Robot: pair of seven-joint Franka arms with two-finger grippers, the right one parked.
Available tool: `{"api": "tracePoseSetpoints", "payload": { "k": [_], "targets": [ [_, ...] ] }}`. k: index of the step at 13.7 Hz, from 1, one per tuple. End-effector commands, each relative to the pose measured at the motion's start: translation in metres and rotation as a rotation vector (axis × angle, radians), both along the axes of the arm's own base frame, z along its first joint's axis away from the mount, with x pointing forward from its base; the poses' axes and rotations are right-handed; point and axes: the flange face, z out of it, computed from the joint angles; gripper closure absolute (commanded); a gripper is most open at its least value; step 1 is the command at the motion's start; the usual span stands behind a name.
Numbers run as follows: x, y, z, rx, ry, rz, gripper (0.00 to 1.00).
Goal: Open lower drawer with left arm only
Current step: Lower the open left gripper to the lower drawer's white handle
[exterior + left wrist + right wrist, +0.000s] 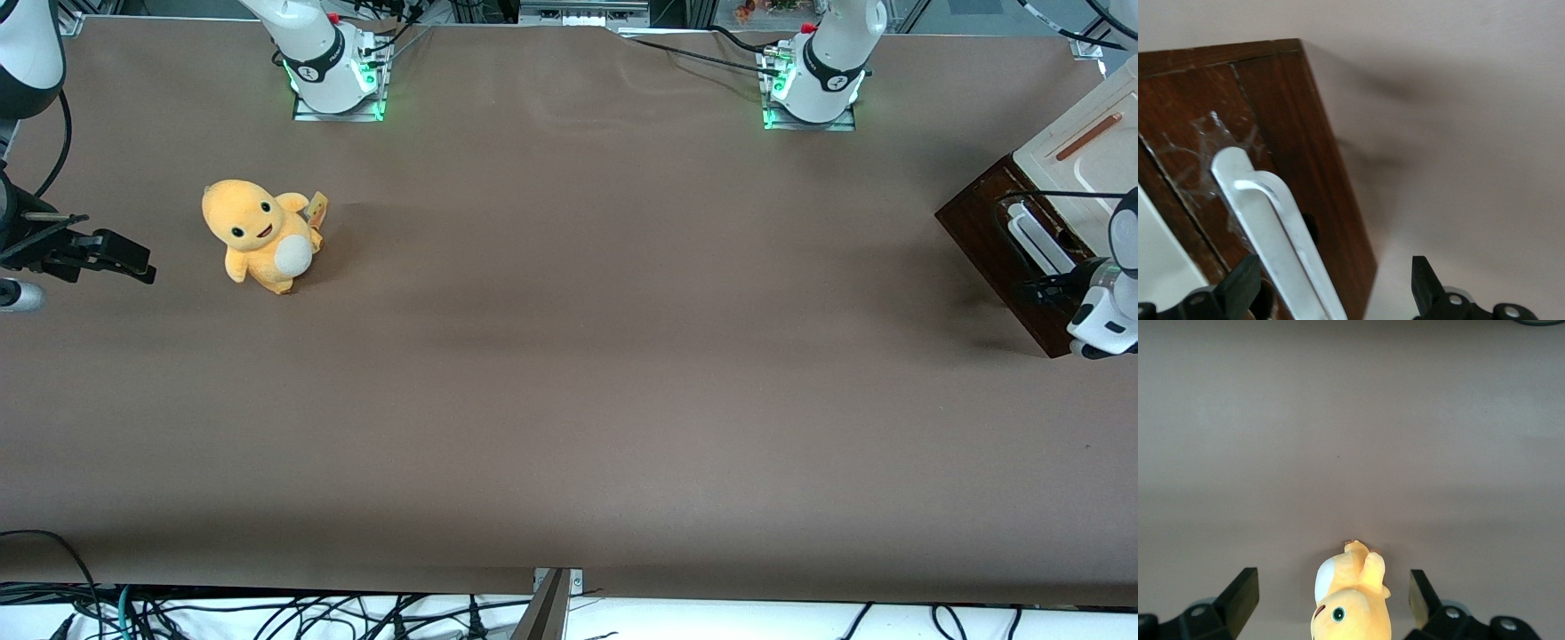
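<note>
Lower drawer [982, 227] is found at roughly 3 o'clock on the tabletop [569, 373] in the front view, at the working arm's end. Its dark brown front is turned toward the open middle of the tabletop. The cream-white panel [1080, 147] is seen at about 1 o'clock from it.

Left arm [1107, 302] is brought in over the drawer front. The hand [1333, 290] is still moving toward the white bar handle [1271, 213], fingers spread, nothing pinched. In the wrist view the bar is seen running in between the two fingertips [1245, 287], much closer to one than the other. Contact cannot be confirmed. Placement is judged as a pre-grasp: the fingers are yet to be set astride the bar so that closing would clamp it across its narrow side.

No pale interior is seen, so the drawer is judged not yet pulled out.

Edges: the front's corner and side edge are seen close by the hand in the wrist view, with bare tabletop past them. The grasp is judged likely to sit near one end of the bar, so a skewed pull could be risked.

Room: tabletop in front of the drawer, toward 9 o'clock, is bare for a long stretch. The only loose item, a yellow plush toy [260, 236], is placed well apart at the parked arm's end, about 10 o'clock. The pull path is judged unobstructed.
</note>
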Motion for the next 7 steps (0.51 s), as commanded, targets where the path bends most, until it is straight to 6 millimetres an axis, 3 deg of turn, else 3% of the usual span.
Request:
{"api": "tracePoseSetpoints", "payload": {
  "k": [1,3,7],
  "targets": [
    [0.014,-0.017,-0.009,0.115,0.009,-0.003,0.0],
    [0.021,-0.041,-0.025,0.192,0.033,-0.028,0.0],
    [0.019,-0.054,-0.056,0.408,0.113,-0.05,0.0]
  ]
}}
